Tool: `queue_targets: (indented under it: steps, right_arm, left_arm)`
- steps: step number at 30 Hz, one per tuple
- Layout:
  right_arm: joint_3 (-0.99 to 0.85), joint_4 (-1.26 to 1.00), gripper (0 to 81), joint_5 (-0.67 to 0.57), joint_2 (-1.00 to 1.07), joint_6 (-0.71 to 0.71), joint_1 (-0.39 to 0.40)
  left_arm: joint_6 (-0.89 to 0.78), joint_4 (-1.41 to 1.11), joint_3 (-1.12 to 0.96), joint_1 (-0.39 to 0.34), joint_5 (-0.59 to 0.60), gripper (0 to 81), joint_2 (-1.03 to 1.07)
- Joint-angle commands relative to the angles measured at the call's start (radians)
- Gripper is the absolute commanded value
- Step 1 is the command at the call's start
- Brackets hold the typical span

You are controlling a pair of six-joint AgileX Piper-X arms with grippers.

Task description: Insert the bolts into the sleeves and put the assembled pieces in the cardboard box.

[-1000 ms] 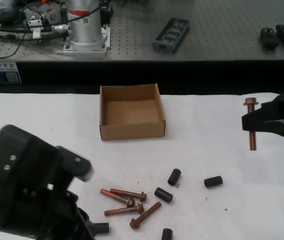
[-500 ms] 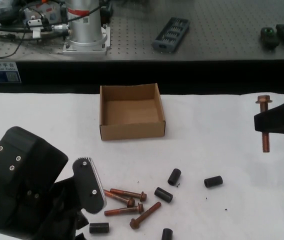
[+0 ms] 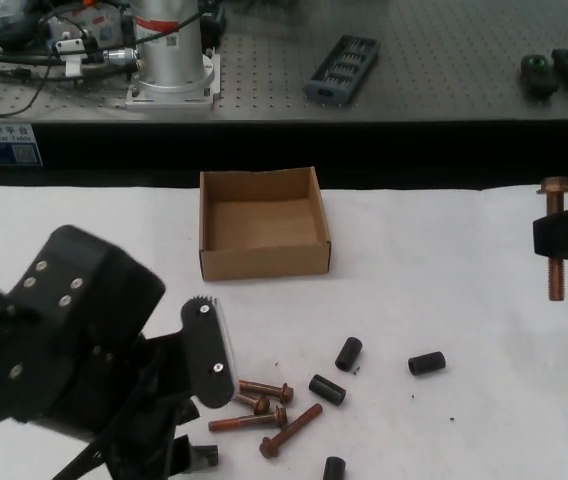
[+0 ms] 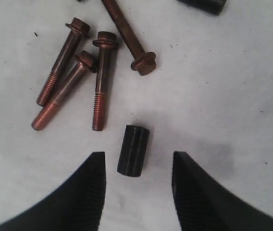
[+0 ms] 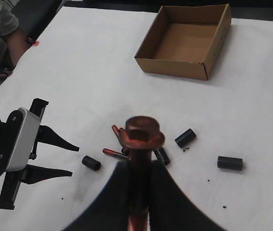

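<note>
On the white-covered desk [image 3: 444, 290] the open cardboard box [image 3: 262, 225] stands upright. Beyond the box runs a perforated metal bench [image 3: 434, 40] with a silver column [image 3: 169, 45], cables [image 3: 14, 50], a dark ribbed block [image 3: 342, 68] and two dark knobs with green centres [image 3: 556, 70]. On that bench's front edge, beyond and to the left of the box, sits a blue-and-white label [image 3: 2, 143] (its print is too small to make out).

On the near side of the box the loose bolts [image 4: 101, 82] lie flat in a cluster, three roughly side by side and a fourth angled just next to them. The other sleeves [image 3: 349, 353] lie scattered near them, apart from one another. One sleeve [image 4: 133, 149] lies on the near-left side of the box, just beside the bolts' threaded ends. The left gripper [image 4: 137, 154] has its fingers spread, their tips still above and short of this sleeve. In the high view the left arm [image 3: 64, 350] covers the desk to the near left of the box and hides part of that sleeve.

Well to the right of the box, the right gripper [image 5: 139, 187] is clamped on the shank of a bolt [image 5: 142, 133], held upright with its head up above the desk. In the right wrist view that head blocks some of the loose bolts.
</note>
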Motion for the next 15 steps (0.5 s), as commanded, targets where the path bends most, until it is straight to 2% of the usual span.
queue_targets:
  steps: [1,6,15]
  right_arm:
    - [-0.003,-0.002,4.3,-0.016,-0.009,-0.009,0.001]
    - [-0.003,-0.002,4.3,-0.016,-0.008,-0.024,0.001]
    - [-0.003,-0.002,4.3,-0.031,-0.008,-0.042,0.001]
  left_arm:
    - [0.022,0.043,-0.041,-0.004,0.014,32.3,0.032]
    - [0.060,0.133,-0.086,-0.004,0.007,32.3,0.081]
    - [0.116,0.151,-0.090,-0.004,-0.012,32.3,0.119]
